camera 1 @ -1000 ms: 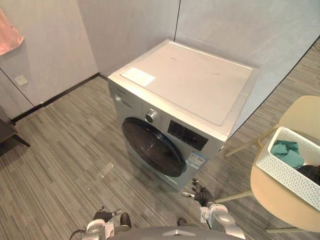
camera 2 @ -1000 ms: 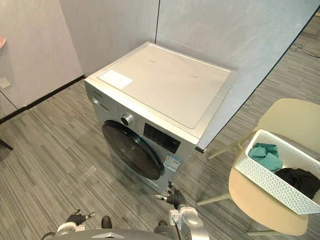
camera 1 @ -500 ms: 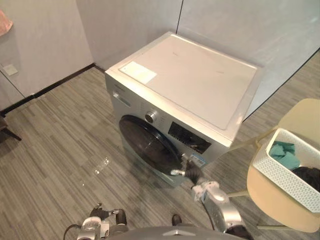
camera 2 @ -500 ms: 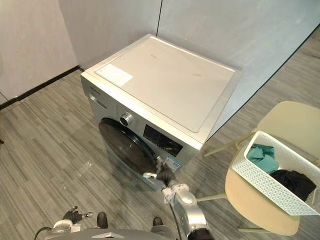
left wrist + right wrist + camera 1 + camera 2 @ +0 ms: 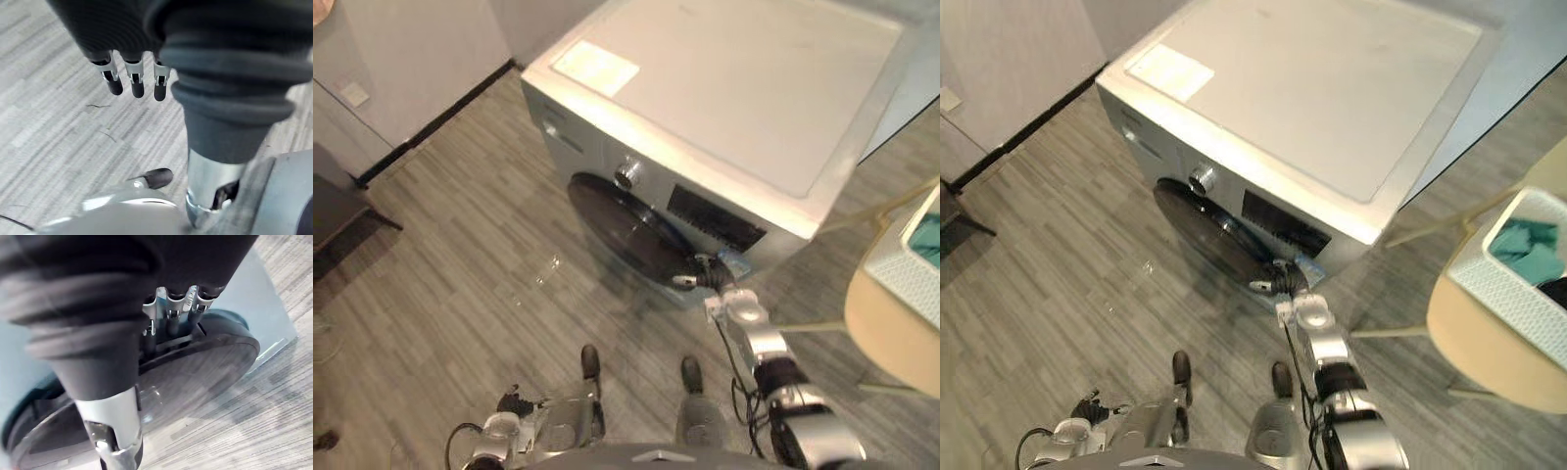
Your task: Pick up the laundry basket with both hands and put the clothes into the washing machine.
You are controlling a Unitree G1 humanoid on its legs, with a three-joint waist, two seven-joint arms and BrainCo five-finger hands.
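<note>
Progress: early, by my judgement | laundry basket (image 5: 1508,313) not yet lifted, it stands on the chair (image 5: 1489,367) seat beside the washing machine (image 5: 1312,98), clothes (image 5: 1528,250) inside | right robot hand (image 5: 705,277): straight fingers at the rim of the door (image 5: 1209,240), gripping nothing | left robot hand (image 5: 138,81): relaxed, wide, empty, low over the floor | to do: open door, fetch basket, load clothes
</note>
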